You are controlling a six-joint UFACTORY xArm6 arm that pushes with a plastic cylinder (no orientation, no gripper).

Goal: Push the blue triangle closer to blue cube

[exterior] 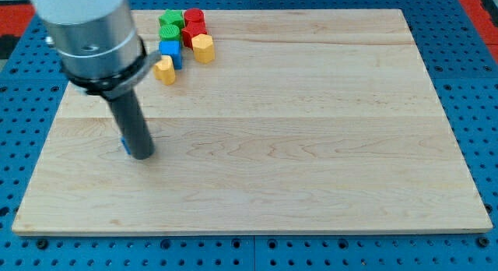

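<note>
The blue cube [170, 51] sits in a cluster of blocks near the view's top left of the wooden board [311, 131]. My tip [141, 155] rests on the board well below the cluster, toward the view's left. A thin blue sliver [123, 145] shows at the left edge of the rod just above the tip. It is likely the blue triangle, mostly hidden behind the rod and touching it or nearly so. The sliver lies about a third of the board's depth below the blue cube and a little to its left.
Around the blue cube stand two green blocks [170, 25], two red blocks [194, 26], a yellow block [203, 47] to its right and a smaller yellow block [164, 70] just below it. The arm's grey body [89, 29] covers the board's top left corner.
</note>
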